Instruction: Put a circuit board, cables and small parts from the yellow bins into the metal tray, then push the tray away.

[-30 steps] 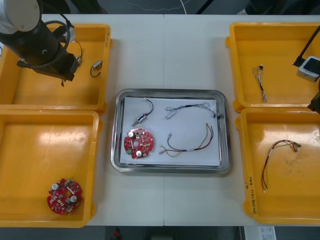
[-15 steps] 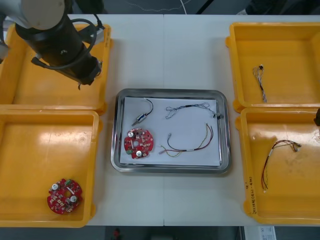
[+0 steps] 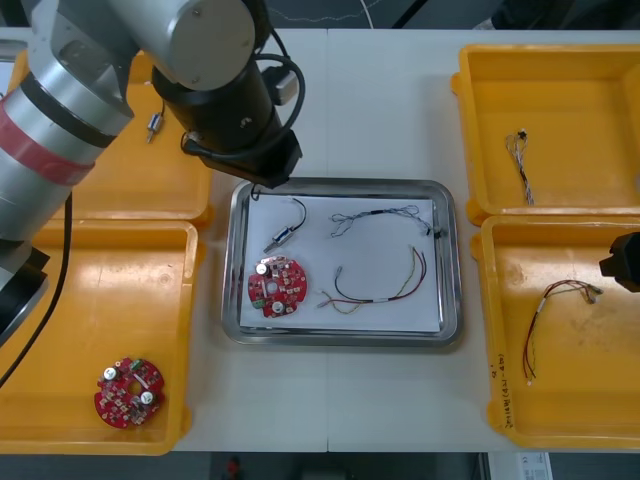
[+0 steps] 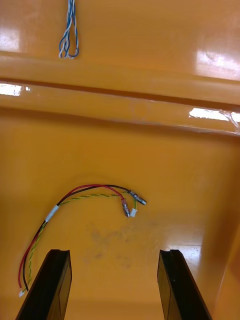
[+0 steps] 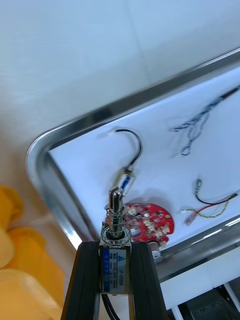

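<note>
Left gripper (image 5: pixel 115 246) fingers clenched on small metal part (image 5: pixel 115 227) — silver body, blue label, spring and plunger on top. Hangs over far-left corner of metal tray (image 5: pixel 60 137), white inside, holding red circuit board (image 5: pixel 148 223) and blue and white cable (image 5: pixel 194 121). Right gripper (image 4: pixel 114 255) fingers spread wide — over near right yellow bin (image 4: pixel 150 145), red and yellow cable (image 4: pixel 85 194) just beyond the tips.

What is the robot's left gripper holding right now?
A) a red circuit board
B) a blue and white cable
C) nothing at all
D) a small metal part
D: in the left wrist view, the left gripper is shut on a small metal part, which it holds over a corner of the tray.
</note>
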